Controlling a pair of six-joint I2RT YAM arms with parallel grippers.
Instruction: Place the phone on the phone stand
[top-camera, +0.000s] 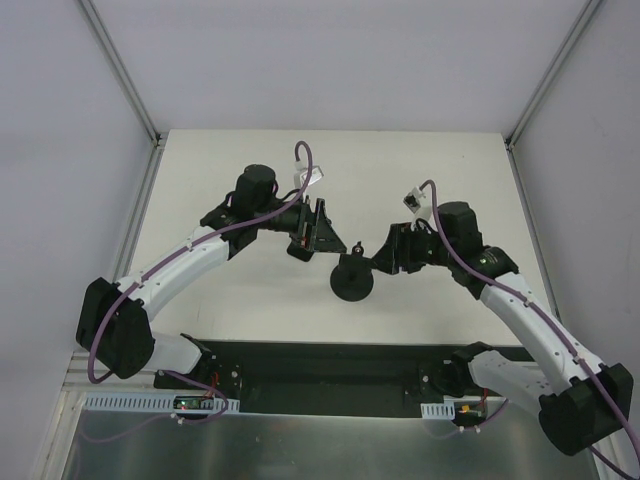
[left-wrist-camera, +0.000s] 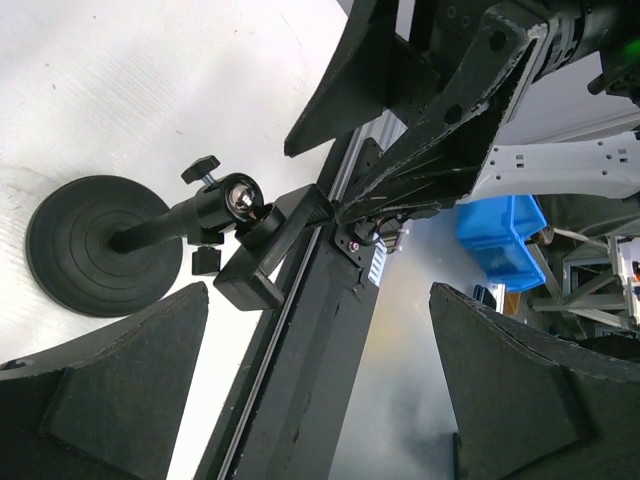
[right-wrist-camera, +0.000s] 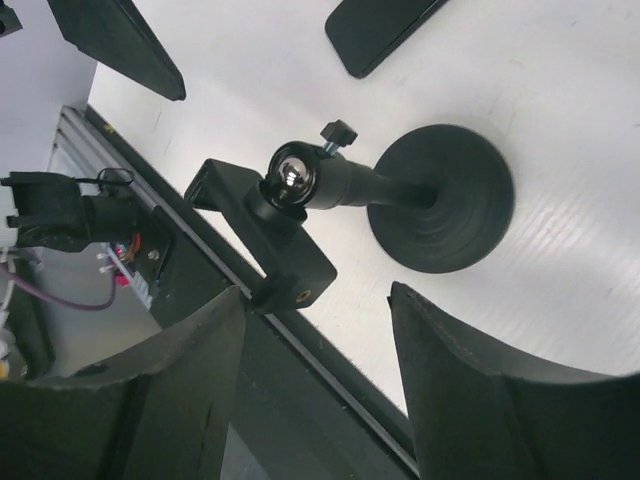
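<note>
The phone stand (top-camera: 352, 280) stands on the white table between my two grippers, with a round disc base (right-wrist-camera: 445, 210), a ball joint and a tilted cradle (right-wrist-camera: 268, 240). It also shows in the left wrist view (left-wrist-camera: 90, 245). The cradle is empty. The phone (right-wrist-camera: 385, 30) lies flat on the table beyond the stand, seen in the right wrist view and, partly under my left gripper, in the top external view. My left gripper (top-camera: 325, 240) is open and empty, above and left of the stand (left-wrist-camera: 320, 390). My right gripper (top-camera: 385, 258) is open and empty, just right of the stand (right-wrist-camera: 315, 390).
A black strip (top-camera: 320, 365) runs along the table's near edge by the arm bases. Grey walls and metal posts (top-camera: 130, 85) enclose the table. A blue bin (left-wrist-camera: 500, 235) shows off the table in the left wrist view.
</note>
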